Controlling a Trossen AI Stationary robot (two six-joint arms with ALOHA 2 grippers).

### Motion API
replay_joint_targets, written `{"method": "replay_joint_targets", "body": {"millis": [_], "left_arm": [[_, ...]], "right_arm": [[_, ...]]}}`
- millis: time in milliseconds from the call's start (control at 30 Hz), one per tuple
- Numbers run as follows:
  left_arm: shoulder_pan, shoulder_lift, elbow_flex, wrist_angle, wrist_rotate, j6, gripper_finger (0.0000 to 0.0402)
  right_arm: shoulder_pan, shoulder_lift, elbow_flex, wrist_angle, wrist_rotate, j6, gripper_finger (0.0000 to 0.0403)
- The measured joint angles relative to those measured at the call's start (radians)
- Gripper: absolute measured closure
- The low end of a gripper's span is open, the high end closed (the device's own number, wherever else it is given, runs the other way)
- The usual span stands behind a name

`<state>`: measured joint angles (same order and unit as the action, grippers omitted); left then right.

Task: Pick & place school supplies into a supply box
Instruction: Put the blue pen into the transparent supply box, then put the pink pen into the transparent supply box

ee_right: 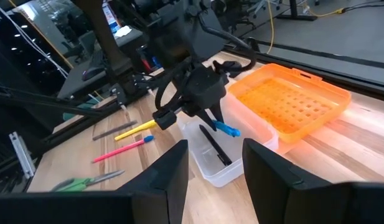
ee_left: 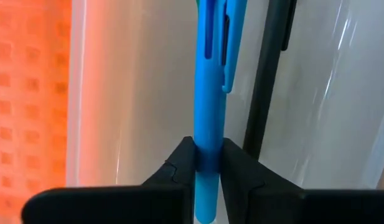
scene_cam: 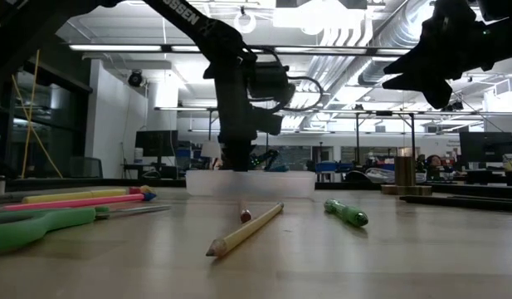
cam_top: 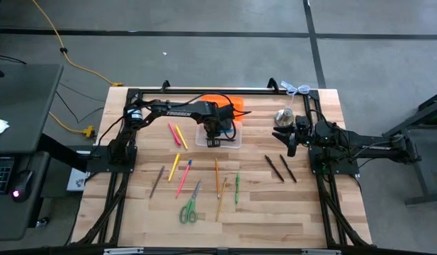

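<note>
Our left jaws (ee_left: 207,165) pinch a blue pen (ee_left: 210,93) down inside the supply box (cam_top: 219,139), beside 1 dark pen (ee_right: 215,147) already lying there. Our right jaws (ee_right: 213,165) wait apart and empty, off to the side. Most supplies remain on the table (cam_top: 289,205) nearer us than the box: scissors (cam_top: 190,207), pink, yellow, orange and green pens, 2 dark ones. We judge the job barely begun.

Overhead camera: looks straight down on my table. Low camera: level across it, roomward. My wrist cameras: left close, right farther; both share the supply box (ee_right: 241,152).
</note>
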<state>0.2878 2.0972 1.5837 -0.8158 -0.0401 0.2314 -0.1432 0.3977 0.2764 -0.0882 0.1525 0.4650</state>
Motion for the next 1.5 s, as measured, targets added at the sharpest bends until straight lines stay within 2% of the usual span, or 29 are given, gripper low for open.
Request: {"method": "replay_joint_targets", "body": {"millis": [467,633,900,1100,1333,1500], "left_arm": [[0.0,0.0,0.003,0.006,0.004,-0.035,0.0267],[0.0,0.0,0.082,-0.046,0.004,-0.035,0.0252],[0.0,0.0,0.307,-0.264,-0.001,-0.062,0.0255],[0.0,-0.001,0.438,-0.457,0.043,-0.134,0.0267],[-0.017,-0.008,0.477,-0.637,0.125,-0.196,0.0274],[-0.067,-0.042,0.471,-0.663,0.087,-0.223,0.0273]], "right_arm": [[0.0,0.0,0.0,0.0,-0.003,0.003,0.0275],[0.0,0.0,0.0,0.0,-0.029,0.002,0.0275],[0.0,0.0,0.0,-0.004,-0.075,0.004,0.0275],[0.0,0.0,0.0,-0.004,-0.119,0.006,0.0275],[0.0,0.0,0.0,-0.004,-0.16,0.006,0.0275],[0.0,0.0,0.0,-0.004,-0.164,0.006,0.0275]]}}
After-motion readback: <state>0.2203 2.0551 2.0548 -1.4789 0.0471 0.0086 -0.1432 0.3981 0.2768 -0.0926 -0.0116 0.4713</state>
